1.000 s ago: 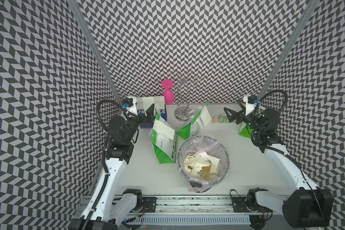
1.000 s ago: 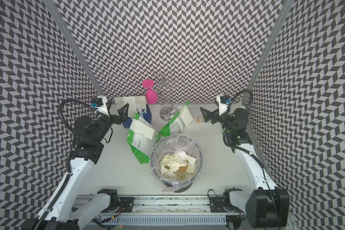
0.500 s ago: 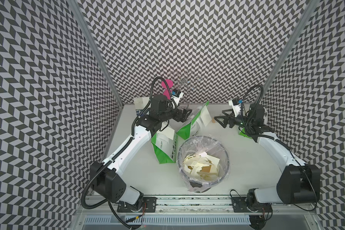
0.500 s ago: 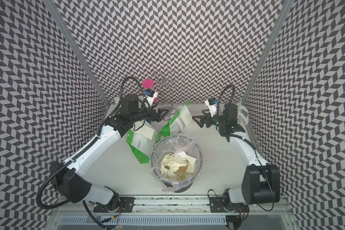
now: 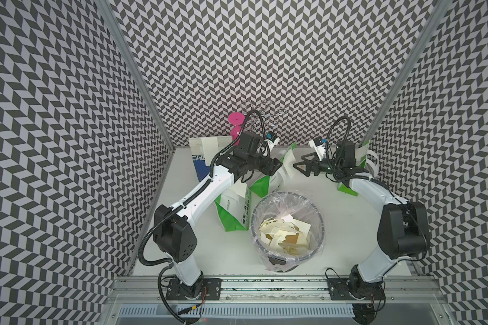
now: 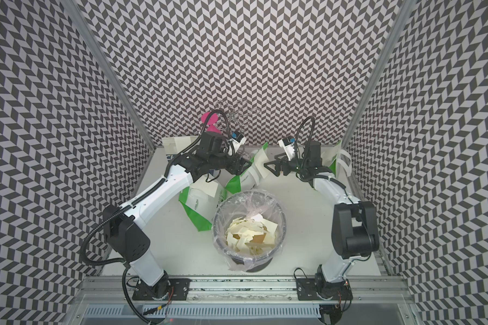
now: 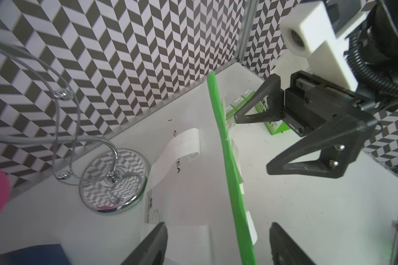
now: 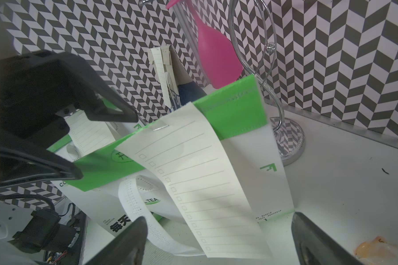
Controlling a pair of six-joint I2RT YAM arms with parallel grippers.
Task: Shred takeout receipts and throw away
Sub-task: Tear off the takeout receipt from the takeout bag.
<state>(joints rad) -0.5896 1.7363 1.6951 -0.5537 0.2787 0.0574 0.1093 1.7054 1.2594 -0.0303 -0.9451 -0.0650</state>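
At bag [image 7: 225, 146] rim: L pincer [image 7: 216, 231] straddles it, jaws apart; R pincer [image 8: 218, 218] wide open (facing stapled receipt [image 8: 193, 179]).

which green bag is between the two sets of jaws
The upright bag at back centre, lined receipt stapled to its rim. The second bag sits by the bin; the third bag is behind the right arm.

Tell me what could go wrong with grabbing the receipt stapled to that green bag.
The staple pins the receipt to the bag, so a pull might drag the bag over. The left gripper straddles the bag's green rim and may pinch bag, not paper. The right gripper is close; they could collide.
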